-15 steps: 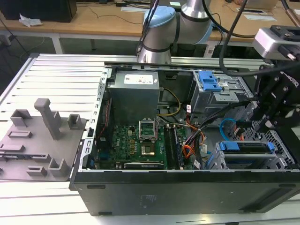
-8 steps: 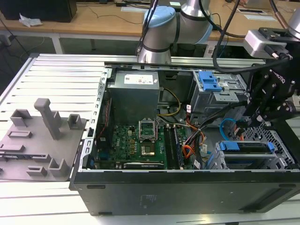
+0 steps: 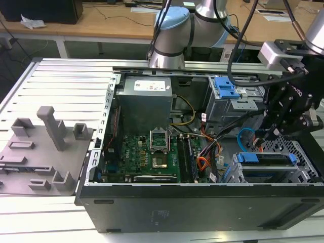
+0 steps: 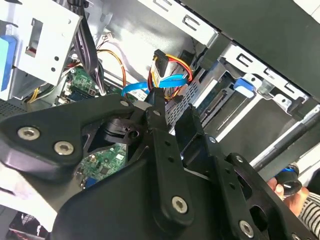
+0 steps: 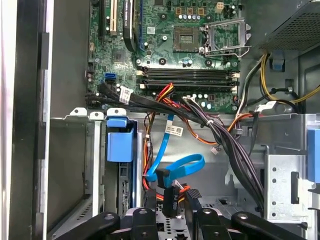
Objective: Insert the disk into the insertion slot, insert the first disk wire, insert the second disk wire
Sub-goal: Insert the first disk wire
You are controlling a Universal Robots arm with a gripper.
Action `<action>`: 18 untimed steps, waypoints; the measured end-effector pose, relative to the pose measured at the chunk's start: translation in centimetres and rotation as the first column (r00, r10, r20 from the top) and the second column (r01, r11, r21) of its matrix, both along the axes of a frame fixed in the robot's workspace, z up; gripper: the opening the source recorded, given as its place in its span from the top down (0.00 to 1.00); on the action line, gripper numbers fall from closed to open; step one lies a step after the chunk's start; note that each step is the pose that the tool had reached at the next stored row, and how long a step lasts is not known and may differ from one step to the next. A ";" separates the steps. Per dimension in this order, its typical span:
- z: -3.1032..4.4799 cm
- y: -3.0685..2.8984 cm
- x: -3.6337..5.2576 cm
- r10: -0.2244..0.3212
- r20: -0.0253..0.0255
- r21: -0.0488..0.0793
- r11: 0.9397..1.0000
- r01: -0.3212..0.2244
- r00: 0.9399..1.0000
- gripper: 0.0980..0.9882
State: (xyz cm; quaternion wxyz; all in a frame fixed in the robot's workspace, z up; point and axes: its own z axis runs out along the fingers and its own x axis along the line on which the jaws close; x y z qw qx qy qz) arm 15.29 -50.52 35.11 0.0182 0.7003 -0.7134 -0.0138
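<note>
Jaws half open around the connector [image 5: 169,192], gripper [image 5: 171,204] near the disk [image 3: 266,158] seated in the slot [image 3: 294,147]; judge it best kept square, pressed straight, clear of the blue cable [image 5: 176,167].

A slatted pale metal worktop [image 3: 66,81] spans the scene. Behind it stands a wooden desk [image 3: 101,23] carrying a black box [image 3: 43,10] and crumpled white paper [image 3: 31,22]. The light is even.

Disk [image 3: 267,158] inside the insertion slot [image 3: 297,148], at the exterior view's right of the motherboard [image 3: 136,152]
</note>
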 end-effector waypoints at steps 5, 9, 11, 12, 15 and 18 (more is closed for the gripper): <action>-0.11 0.00 0.00 0.000 0.000 0.000 1.000 0.000 1.000 0.79; -0.14 0.00 0.00 0.000 0.000 0.000 1.000 0.000 1.000 0.92; -0.15 0.00 0.00 0.000 0.000 0.000 1.000 0.000 1.000 0.92; -0.15 0.00 0.01 0.000 0.000 0.000 1.000 0.000 1.000 0.92; -0.15 -0.01 0.36 0.000 0.000 0.000 1.000 0.000 1.000 0.92; -0.15 -0.61 0.43 0.000 0.000 0.000 1.000 0.000 1.000 0.92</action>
